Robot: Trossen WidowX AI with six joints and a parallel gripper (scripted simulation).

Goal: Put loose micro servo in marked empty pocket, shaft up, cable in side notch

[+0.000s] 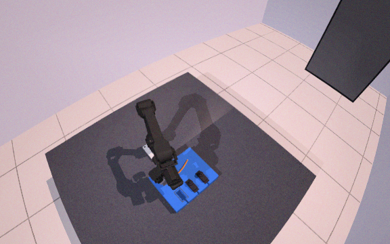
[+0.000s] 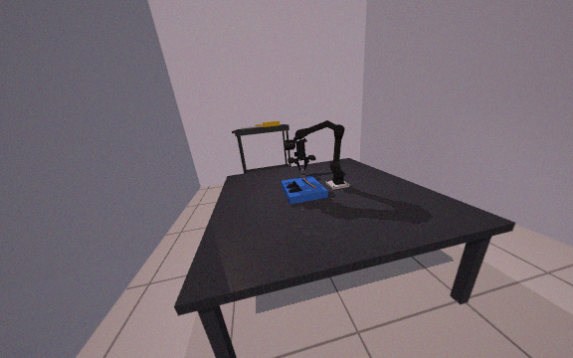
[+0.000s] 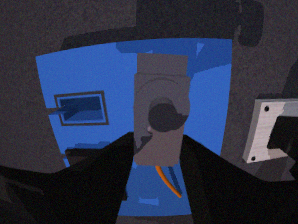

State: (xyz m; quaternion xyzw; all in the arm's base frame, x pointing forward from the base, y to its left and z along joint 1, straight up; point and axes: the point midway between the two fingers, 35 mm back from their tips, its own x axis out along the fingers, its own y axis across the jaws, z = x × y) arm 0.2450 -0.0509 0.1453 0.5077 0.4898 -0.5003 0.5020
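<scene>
The loose servo point(image 3: 161, 90) is grey in the wrist view, its round shaft side facing the camera. My gripper point(image 3: 157, 139) point(image 2: 302, 171) is shut on its sides, above the blue deck point(image 3: 205, 100) point(image 1: 200, 160) point(image 2: 308, 198). Its orange cable point(image 3: 168, 182) point(image 1: 183, 167) point(image 2: 309, 182) trails toward the bottom of the wrist view. The outlined empty pocket point(image 3: 82, 111) point(image 1: 181, 194) lies left of the servo there, its notch facing left. The servo's long side stands about a quarter turn from the pocket's. The top view hides the fingertips behind the arm.
Two dark servos point(image 1: 191, 185) point(image 1: 202, 177) sit in the deck beside the pocket. The arm's pale base plate point(image 1: 148, 151) point(image 2: 337, 185) point(image 3: 253, 135) is near the deck. A side stand with a yellow object point(image 2: 271, 124) is beyond the black table point(image 2: 286, 244).
</scene>
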